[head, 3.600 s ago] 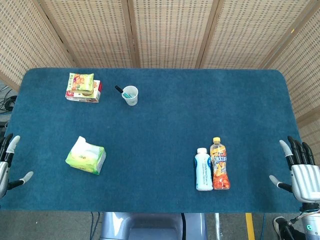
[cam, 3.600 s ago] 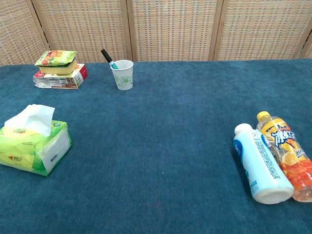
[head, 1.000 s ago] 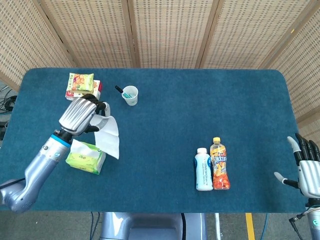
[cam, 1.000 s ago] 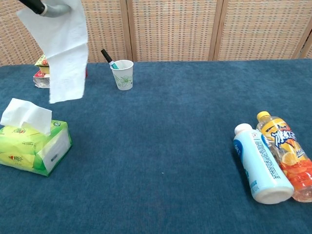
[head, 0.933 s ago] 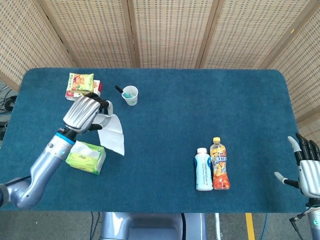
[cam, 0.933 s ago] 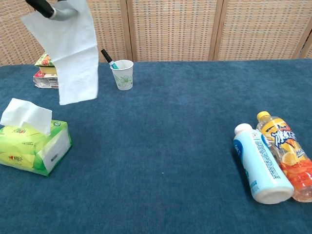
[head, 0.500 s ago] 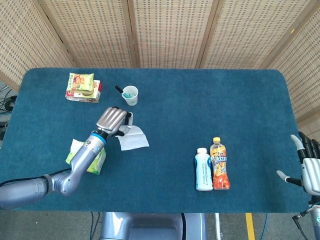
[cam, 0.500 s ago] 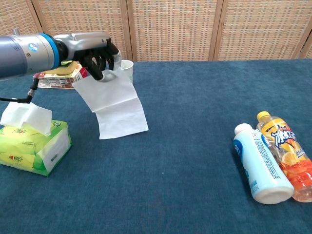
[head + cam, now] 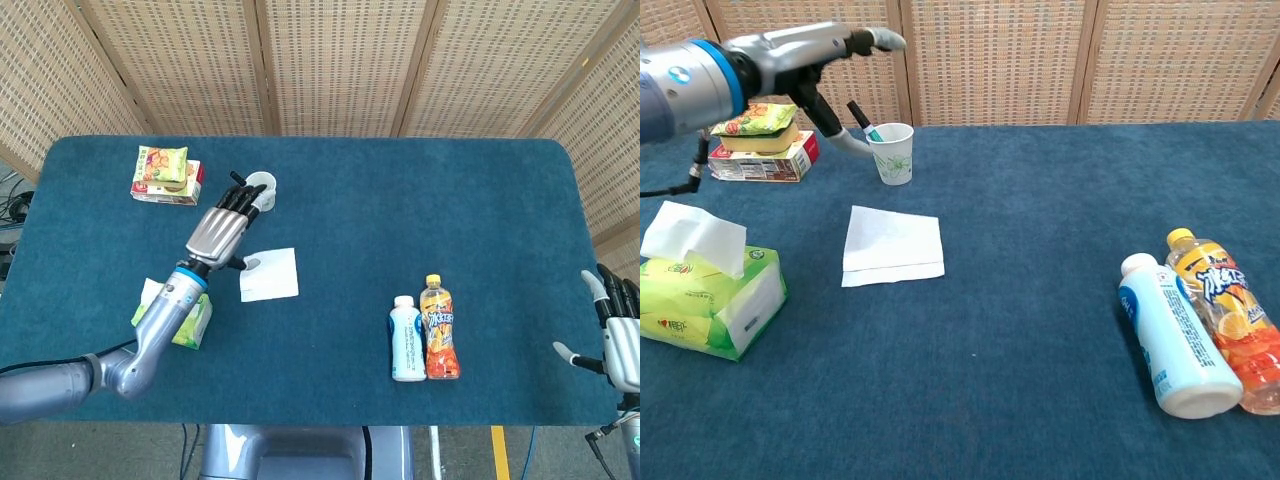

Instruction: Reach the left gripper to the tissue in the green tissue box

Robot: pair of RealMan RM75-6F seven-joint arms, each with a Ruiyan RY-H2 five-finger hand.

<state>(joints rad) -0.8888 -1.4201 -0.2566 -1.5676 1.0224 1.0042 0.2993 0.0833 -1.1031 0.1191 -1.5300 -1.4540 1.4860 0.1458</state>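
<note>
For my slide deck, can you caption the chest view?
Open left hand hovers by the paper cup, with a tissue lying flat on the blue table, beside the green tissue box.

Blue carpeted table [image 9: 400, 200] fills the frame. Near L edge: green tissue box [image 9: 710, 305] w/ white tissue [image 9: 695, 236] poking up. Flat white tissue sheet [image 9: 892, 245] lies loose mid-left. Far L corner: red snack box [image 9: 760, 161], green snack bag [image 9: 758, 118] stacked on top. Paper cup [image 9: 891, 153] w/ pen [image 9: 860, 118] stands just beside. R side: white bottle [image 9: 1168, 336] & orange drink bottle [image 9: 1230, 312] lying down, touching.
</note>
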